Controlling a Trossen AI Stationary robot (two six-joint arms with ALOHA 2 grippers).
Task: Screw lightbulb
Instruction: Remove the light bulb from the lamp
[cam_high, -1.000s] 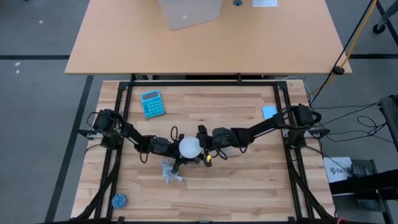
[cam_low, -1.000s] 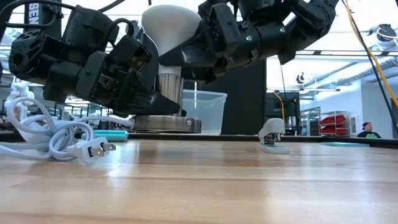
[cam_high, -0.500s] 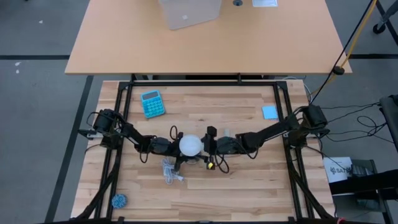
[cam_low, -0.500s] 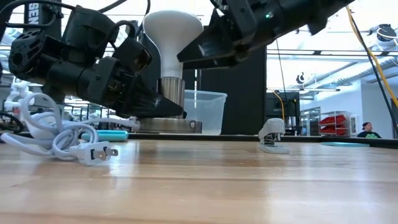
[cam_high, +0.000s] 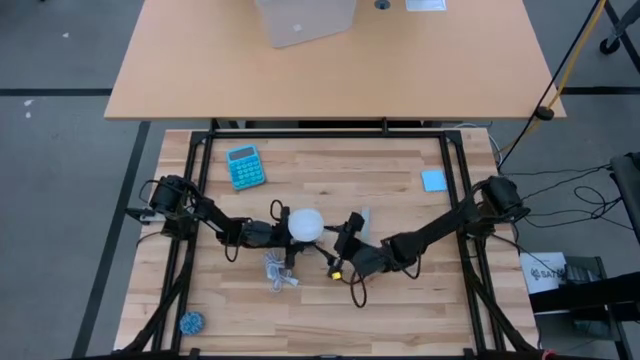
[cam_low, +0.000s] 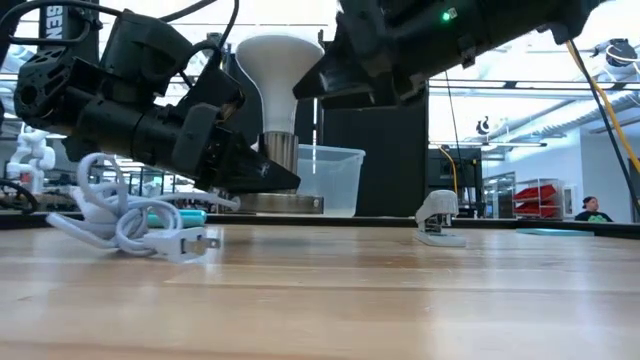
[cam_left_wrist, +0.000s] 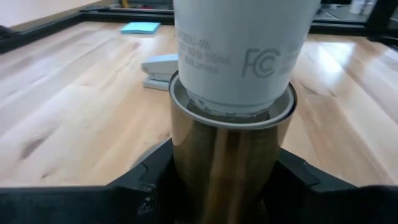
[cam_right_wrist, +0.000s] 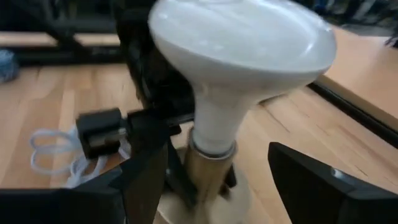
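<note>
The white lightbulb (cam_high: 303, 224) stands upright, dome up, with its narrow base down in the brass barrel of the socket (cam_low: 281, 157). It also shows in the right wrist view (cam_right_wrist: 242, 43). My left gripper (cam_high: 277, 233) is shut on that barrel. My right gripper (cam_high: 341, 246) is open just to the bulb's right and touches nothing; its fingers (cam_right_wrist: 323, 186) stand wide apart on the near side of the bulb. The socket's white cord and plug (cam_low: 140, 225) lie on the table by the left gripper. My left gripper pinches the socket's brass barrel (cam_left_wrist: 224, 162) between its two fingers (cam_left_wrist: 149, 183), just below the rim that takes the bulb's neck. The fingers come in about level from the table's left. The barrel stands upright, with the socket's round base (cam_low: 280, 203) low by the table.
A grey stapler (cam_high: 365, 218) lies just beyond my right gripper. A teal calculator (cam_high: 245, 166) is at the far left, a blue pad (cam_high: 432, 180) at the far right, and a small blue ball (cam_high: 191, 322) at the near left corner. A clear plastic box (cam_low: 325, 180) stands behind.
My right gripper is still open and has shifted a little toward the table's right edge. The bulb stays upright in the socket. My left gripper, socket and bulb have shifted a little toward the far edge, dragging the cord and plug along.
</note>
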